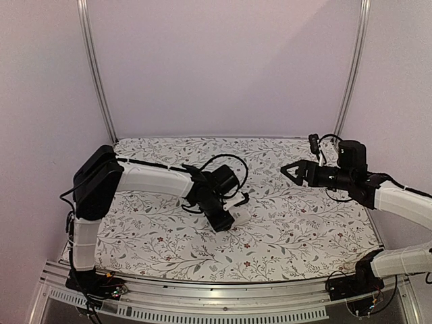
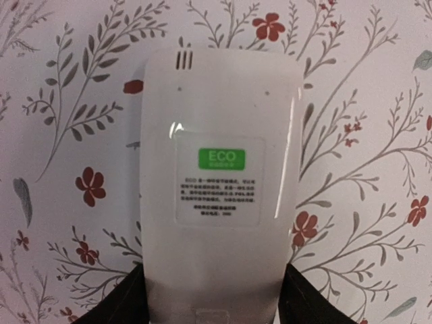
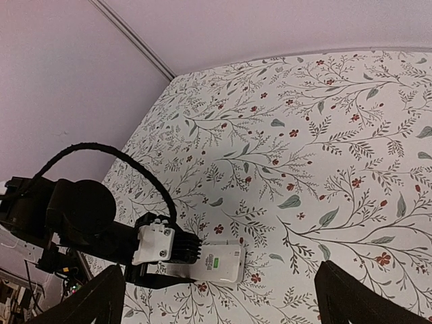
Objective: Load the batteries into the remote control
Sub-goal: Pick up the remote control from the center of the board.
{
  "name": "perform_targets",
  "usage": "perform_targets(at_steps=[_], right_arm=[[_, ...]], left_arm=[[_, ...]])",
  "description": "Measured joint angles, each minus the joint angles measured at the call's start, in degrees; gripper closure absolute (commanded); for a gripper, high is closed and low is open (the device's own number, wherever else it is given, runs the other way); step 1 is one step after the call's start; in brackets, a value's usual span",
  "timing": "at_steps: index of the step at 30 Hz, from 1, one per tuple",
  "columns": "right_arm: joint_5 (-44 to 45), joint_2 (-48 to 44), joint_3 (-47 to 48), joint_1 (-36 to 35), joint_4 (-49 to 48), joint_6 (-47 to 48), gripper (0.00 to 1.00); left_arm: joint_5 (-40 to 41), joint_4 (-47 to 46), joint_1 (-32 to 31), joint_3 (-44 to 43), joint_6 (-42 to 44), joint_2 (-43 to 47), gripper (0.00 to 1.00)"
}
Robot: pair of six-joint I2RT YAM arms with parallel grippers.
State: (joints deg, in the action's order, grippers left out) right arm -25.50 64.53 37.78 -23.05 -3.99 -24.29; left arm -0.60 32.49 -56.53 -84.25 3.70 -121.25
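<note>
The remote control (image 2: pixel 219 189) is a white handset with its back up, showing a green ECO label and a small vent slot at its far end. My left gripper (image 2: pixel 212 304) is part open around its near end, one black finger on each long side, low over the floral cloth. It also shows in the top view (image 1: pixel 240 216) and the right wrist view (image 3: pixel 219 263). My right gripper (image 1: pixel 291 171) is open and empty, raised over the right of the table, far from the remote. The batteries are out of view.
The table is covered by a floral cloth (image 1: pixel 304 223). A black cable (image 3: pixel 128 158) loops over the left wrist. Metal frame posts (image 1: pixel 94 74) stand at the back corners, with plain walls behind.
</note>
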Motion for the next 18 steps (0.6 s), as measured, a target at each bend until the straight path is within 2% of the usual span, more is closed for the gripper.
perform_targets(at_steps=[3, 6, 12, 16, 18], right_arm=[[-0.33, -0.85, -0.42, 0.04, -0.39, -0.39, 0.01], [-0.83, -1.25, -0.63, 0.13, -0.81, -0.59, 0.01], [-2.38, -1.42, -0.74, 0.17, -1.25, -1.09, 0.01], [-3.30, -2.03, -0.76, 0.20, -1.27, -1.27, 0.01], [-3.93, -2.21, -0.76, 0.20, -1.42, -1.27, 0.01]], left_arm=[[-0.02, 0.44, 0.00, -1.46, 0.52, -0.90, 0.44], [-0.33, 0.98, 0.00, -2.10, 0.81, -1.25, 0.39], [-0.81, 2.80, 0.02, -4.63, 0.85, -2.75, 0.39], [-1.09, 3.48, 0.02, -6.01, 1.05, -3.58, 0.30], [-1.42, 3.26, 0.02, -7.02, 1.03, -4.35, 0.29]])
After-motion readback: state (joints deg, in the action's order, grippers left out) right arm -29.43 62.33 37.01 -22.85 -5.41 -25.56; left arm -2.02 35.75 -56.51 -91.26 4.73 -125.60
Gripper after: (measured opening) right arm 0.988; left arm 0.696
